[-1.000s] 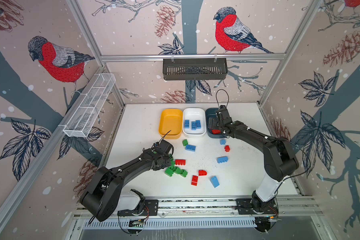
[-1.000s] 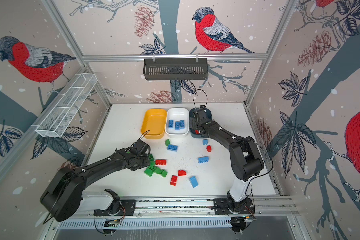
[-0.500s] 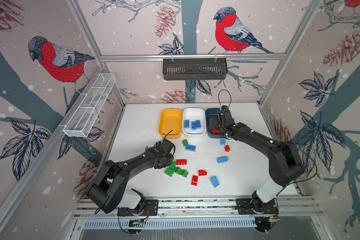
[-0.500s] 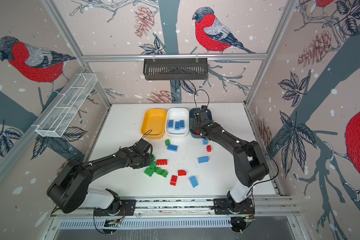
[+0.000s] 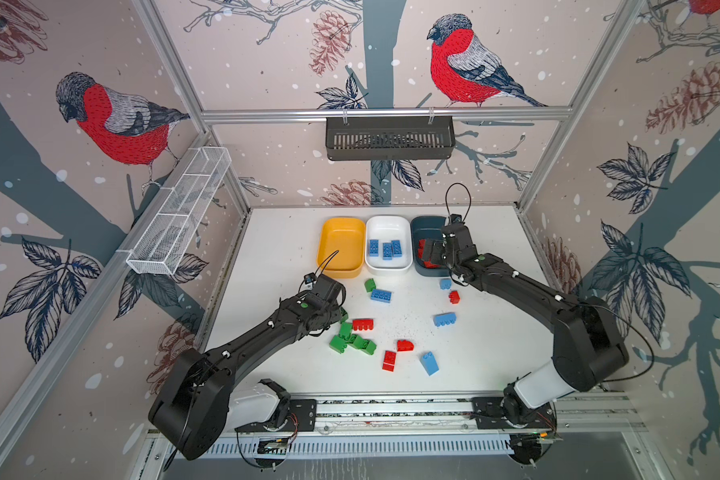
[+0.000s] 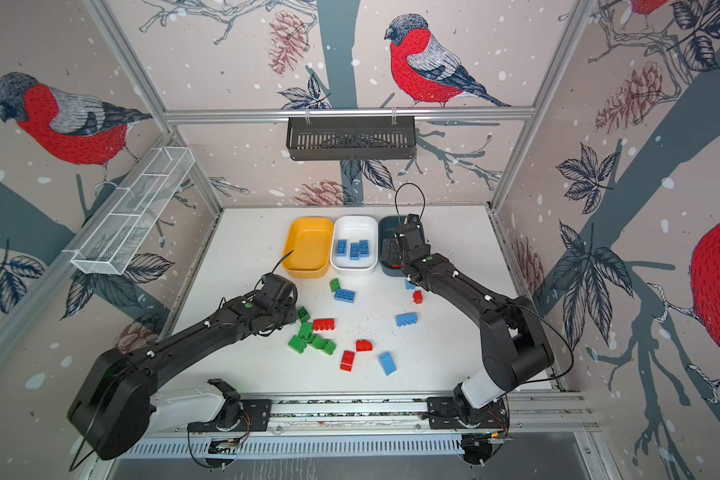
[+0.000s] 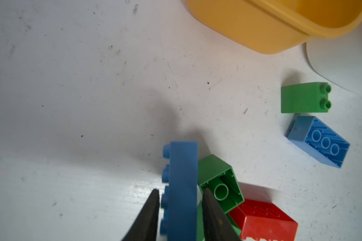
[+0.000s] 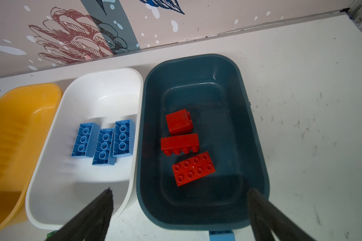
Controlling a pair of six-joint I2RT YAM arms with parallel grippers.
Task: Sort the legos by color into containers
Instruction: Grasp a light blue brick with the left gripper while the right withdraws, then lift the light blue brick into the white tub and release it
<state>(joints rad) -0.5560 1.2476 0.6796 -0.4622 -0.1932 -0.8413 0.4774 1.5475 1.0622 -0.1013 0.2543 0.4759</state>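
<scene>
**Left gripper**: jaws drawn narrow. One finger is against the studded face of the held blue brick, the other against its flat back. The brick stands on edge. Cannot tell whether it is clear of the surface. It is left of the middle of the table, just beside a hollow green brick and a red brick.

**Right gripper**: jaws spread wide, nothing between them. It hovers over the near end of the teal tub.

**Tubs:** one row at the middle of the table's far edge, side by side.
- The yellow tub is at the left end of the row.
- The white tub is in the middle and holds three blue bricks, laid side by side.
- The teal tub is at the right end and holds three red bricks.

**Loose on the table's middle, in both top views:**
- a clump of green bricks
- scattered red bricks
- scattered blue bricks
- a single green and a single blue, close together, just in front of the white tub
</scene>
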